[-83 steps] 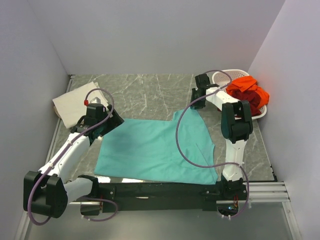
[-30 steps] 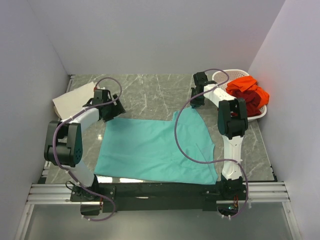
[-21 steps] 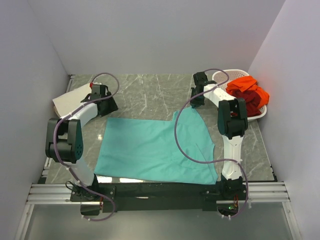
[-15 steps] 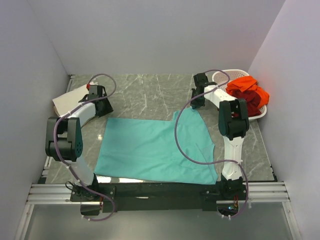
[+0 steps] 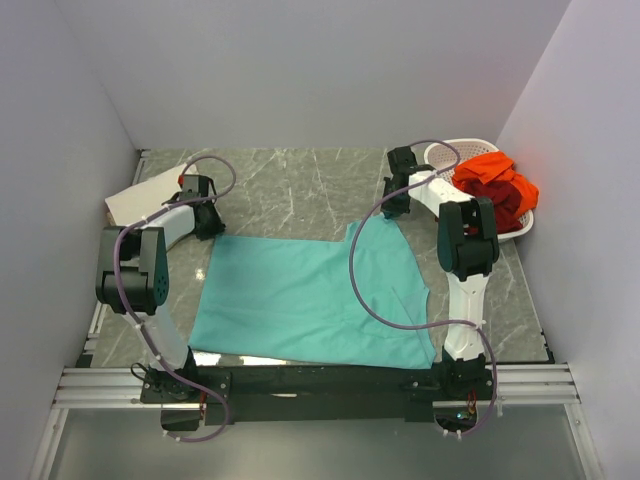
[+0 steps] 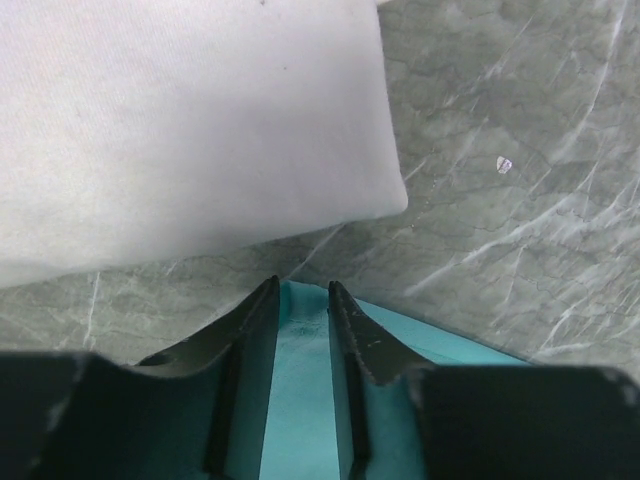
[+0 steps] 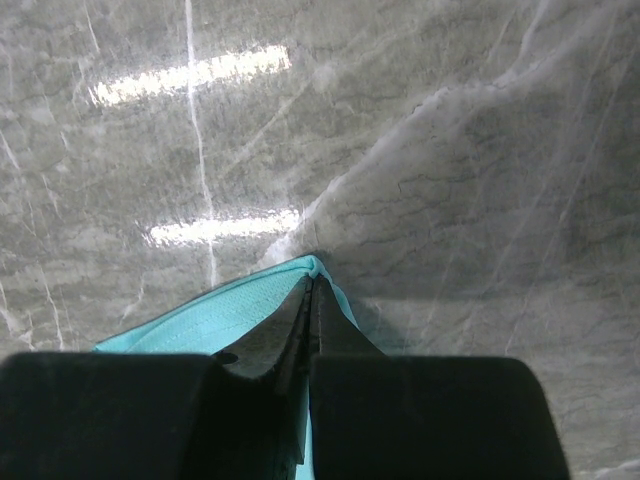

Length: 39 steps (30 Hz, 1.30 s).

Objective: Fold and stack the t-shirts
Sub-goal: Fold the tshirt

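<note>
Fold start: teal short-sleeved cloth t-shirt (image 5: pixel 310 295) flat mid-table (image 5: pixel 300 185), toward near edge; right fingers (image 7: pixel 278 340) clamped on its far-right corner, left fingers (image 6: pixel 250 335) barely parted astride far-left corner. Next, likely: left pinch, lift both together.

The grey marbled table (image 5: pixel 290 190) carries a teal shirt (image 5: pixel 300 295) spread flat across its near middle. A folded cream shirt (image 5: pixel 140 197) lies at the far left edge, near the teal one's far left corner. A white basket (image 5: pixel 445 152) stands at the far right, apart from both.
</note>
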Tool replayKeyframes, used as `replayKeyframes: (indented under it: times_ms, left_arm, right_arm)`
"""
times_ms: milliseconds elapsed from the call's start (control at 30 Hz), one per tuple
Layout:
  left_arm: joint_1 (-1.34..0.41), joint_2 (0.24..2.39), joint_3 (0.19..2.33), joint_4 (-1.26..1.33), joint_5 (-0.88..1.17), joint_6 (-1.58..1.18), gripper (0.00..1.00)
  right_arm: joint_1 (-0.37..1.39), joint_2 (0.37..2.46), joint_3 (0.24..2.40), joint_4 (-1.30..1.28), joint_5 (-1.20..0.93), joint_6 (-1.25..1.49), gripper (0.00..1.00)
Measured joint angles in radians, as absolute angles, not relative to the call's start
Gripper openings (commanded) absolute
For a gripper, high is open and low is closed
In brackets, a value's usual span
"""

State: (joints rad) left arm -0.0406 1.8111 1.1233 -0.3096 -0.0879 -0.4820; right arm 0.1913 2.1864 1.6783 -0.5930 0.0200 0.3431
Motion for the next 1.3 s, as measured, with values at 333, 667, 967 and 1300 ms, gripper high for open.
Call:
replayKeyframes:
  times_ms: [333, 667, 967, 1300]
  left_arm:
    - [-0.041, 1.83, 1.124, -0.305, -0.087, -0.479, 0.27]
    - [-0.041, 1.836, 1.124, -0.295, -0.065, -0.472, 0.01]
    - [-0.041, 1.836, 1.127, -0.293, -0.016, -0.466, 0.0]
    - [-0.041, 1.837, 1.221, -0.326, 0.042, -0.468, 0.01]
  right_arm:
    - [0.191, 2.174, 1.66, -0.591, 0.02, 0.347, 0.0]
    - [0.19, 2.173, 1.66, -0.592, 0.019, 0.351, 0.0]
    - [0.17, 2.165, 1.66, -0.614, 0.024, 0.37, 0.0]
    - [0.145, 2.154, 1.728, -0.653, 0.038, 0.385, 0.0]
